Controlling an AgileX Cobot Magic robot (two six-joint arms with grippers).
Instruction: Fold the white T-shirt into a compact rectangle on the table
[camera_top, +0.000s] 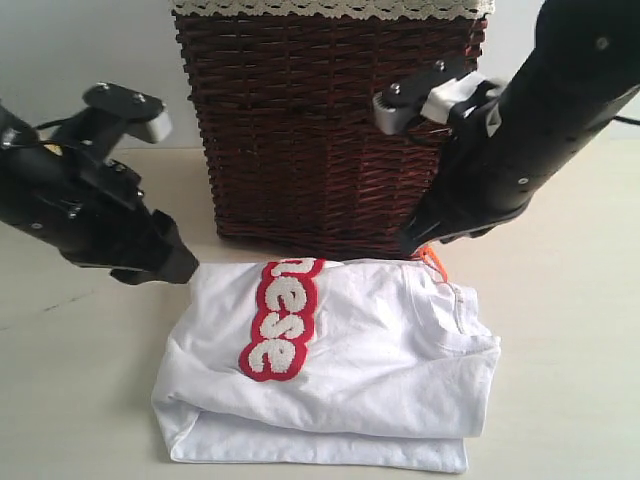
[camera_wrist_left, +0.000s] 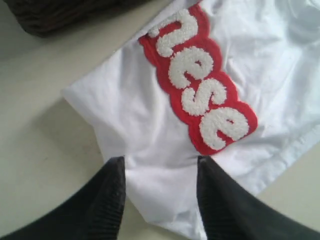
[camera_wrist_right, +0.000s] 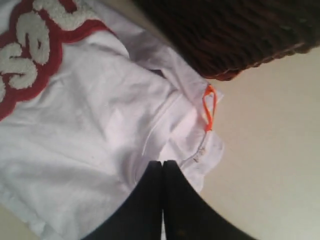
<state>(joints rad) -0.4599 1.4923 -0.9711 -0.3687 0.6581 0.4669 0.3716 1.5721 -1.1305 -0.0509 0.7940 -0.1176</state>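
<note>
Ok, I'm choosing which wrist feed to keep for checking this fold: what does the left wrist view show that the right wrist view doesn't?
Only the left wrist view: the left gripper open, its fingers either side of a corner of the white T-shirt, and the lettering reading "nese" in full. Only the right wrist view: the orange tag at the shirt's edge, and the right gripper shut over the cloth. Both: the shirt, part of that red-edged lettering, the dark wicker basket and the table.
</note>
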